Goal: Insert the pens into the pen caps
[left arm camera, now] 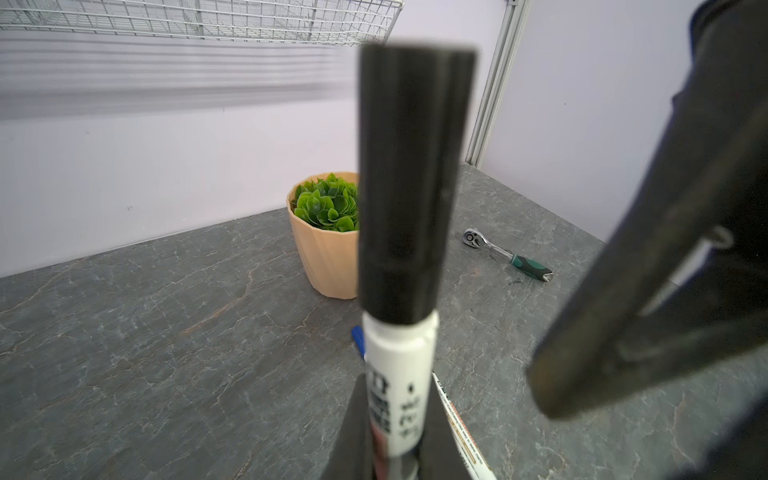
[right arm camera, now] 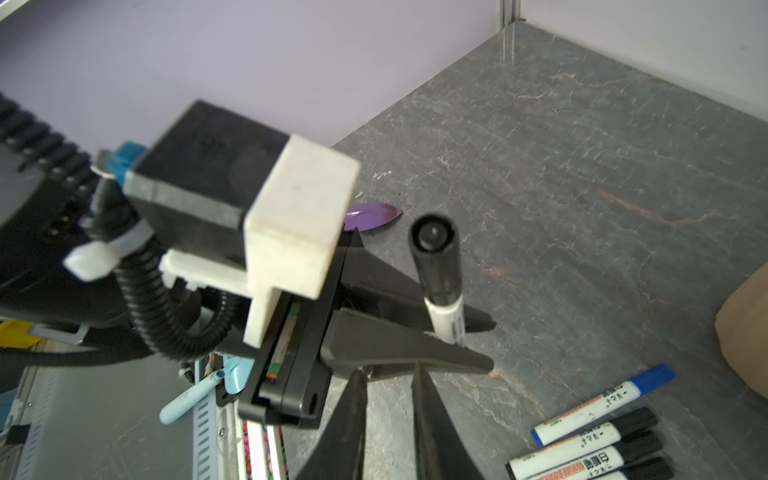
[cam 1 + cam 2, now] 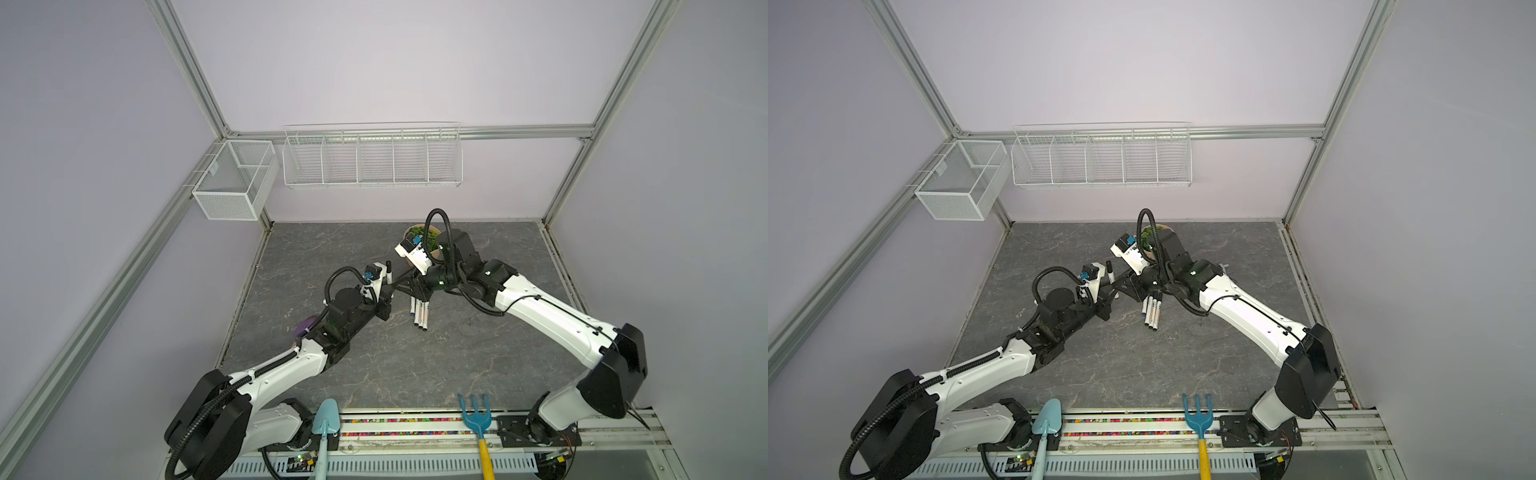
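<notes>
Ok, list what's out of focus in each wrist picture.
Left wrist view: the held pen and its black cap are soft, the plant pot and ratchet sharp. Right wrist view: the left arm's camera housing is blurred, the lying pens crisp.

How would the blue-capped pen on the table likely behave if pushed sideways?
Its round, smooth barrel suggests the blue-capped pen would probably roll. Slim and straight, it likely feels stiff and light. The black pens alongside might block rolling that way.
</notes>
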Action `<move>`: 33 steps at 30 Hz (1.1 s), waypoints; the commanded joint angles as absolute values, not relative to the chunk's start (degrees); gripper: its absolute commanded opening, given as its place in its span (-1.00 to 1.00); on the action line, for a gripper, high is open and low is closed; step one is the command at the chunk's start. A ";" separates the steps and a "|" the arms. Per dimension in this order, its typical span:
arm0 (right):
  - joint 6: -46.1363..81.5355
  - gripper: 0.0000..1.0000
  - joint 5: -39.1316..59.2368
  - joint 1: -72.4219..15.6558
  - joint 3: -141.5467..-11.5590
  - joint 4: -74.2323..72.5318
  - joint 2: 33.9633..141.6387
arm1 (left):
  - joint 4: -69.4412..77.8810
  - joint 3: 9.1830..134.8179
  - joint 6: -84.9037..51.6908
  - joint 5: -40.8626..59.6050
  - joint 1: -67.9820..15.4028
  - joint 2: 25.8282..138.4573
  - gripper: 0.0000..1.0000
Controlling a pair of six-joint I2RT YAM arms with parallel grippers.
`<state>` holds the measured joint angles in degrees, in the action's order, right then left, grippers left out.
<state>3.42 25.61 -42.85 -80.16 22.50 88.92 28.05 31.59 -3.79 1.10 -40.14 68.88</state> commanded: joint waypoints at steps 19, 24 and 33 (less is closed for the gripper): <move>9.15 -0.25 30.43 -39.58 -88.48 16.82 91.41 | 27.36 31.99 -3.69 3.86 -40.51 69.44 -1.00; 9.31 -0.24 30.31 -40.67 -89.70 17.14 93.84 | 27.12 32.07 -3.69 3.85 -40.61 69.08 -1.00; 8.79 -0.27 28.15 -41.00 -90.14 18.75 96.04 | 27.40 32.43 -4.13 4.47 -40.69 68.82 -1.00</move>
